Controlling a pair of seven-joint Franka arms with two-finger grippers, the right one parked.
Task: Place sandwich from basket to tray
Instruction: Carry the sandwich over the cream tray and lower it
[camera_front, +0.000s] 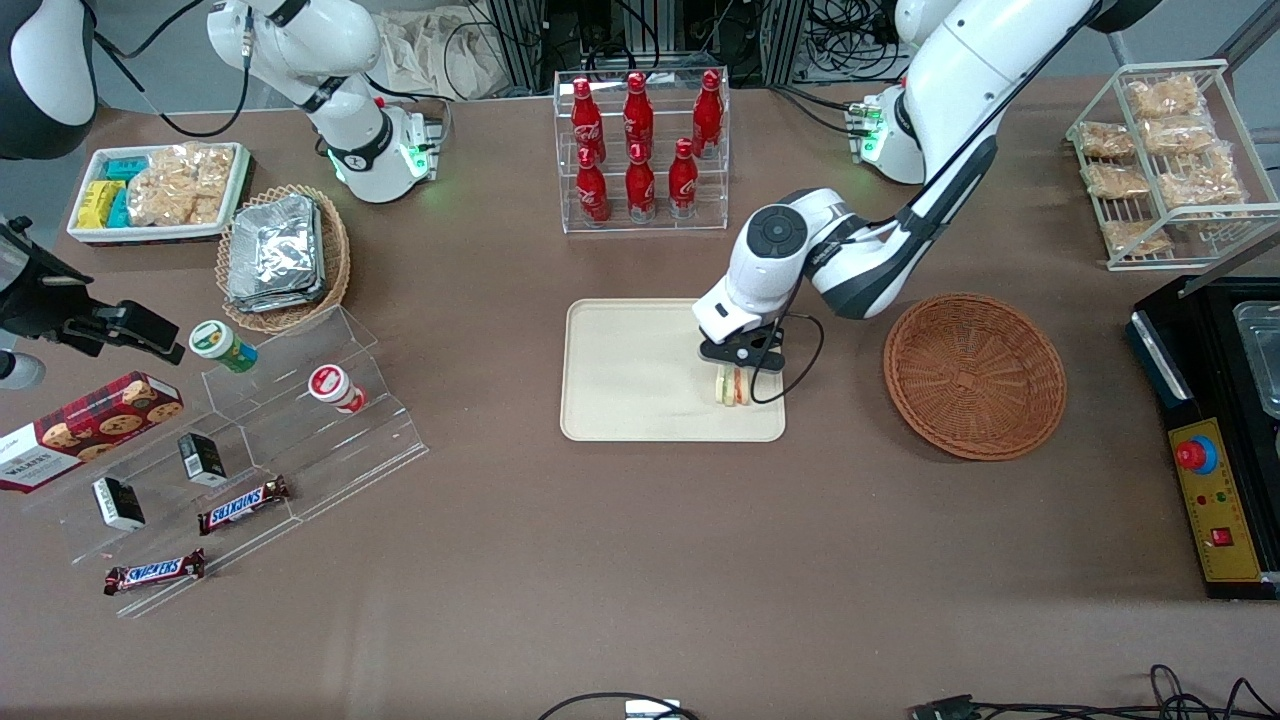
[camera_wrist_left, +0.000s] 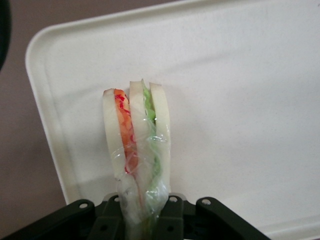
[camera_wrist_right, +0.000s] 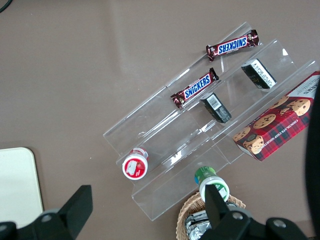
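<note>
The sandwich (camera_front: 733, 387), a clear-wrapped wedge of pale bread with orange, red and green filling, stands on edge on the cream-beige tray (camera_front: 625, 380), near the tray corner closest to the basket. My left gripper (camera_front: 738, 366) is shut on its wrapped end, directly above it. In the left wrist view the sandwich (camera_wrist_left: 136, 145) rises from between the black fingers (camera_wrist_left: 172, 220) over the tray (camera_wrist_left: 240, 100). The reddish-brown wicker basket (camera_front: 975, 375) sits empty beside the tray, toward the working arm's end of the table.
A clear rack of red bottles (camera_front: 640, 150) stands farther from the front camera than the tray. A tan basket of foil packets (camera_front: 283, 258), a white snack tray (camera_front: 155, 190) and a clear stepped display (camera_front: 250, 440) lie toward the parked arm's end. A wire rack (camera_front: 1165, 165) and control box (camera_front: 1215, 440) lie toward the working arm's end.
</note>
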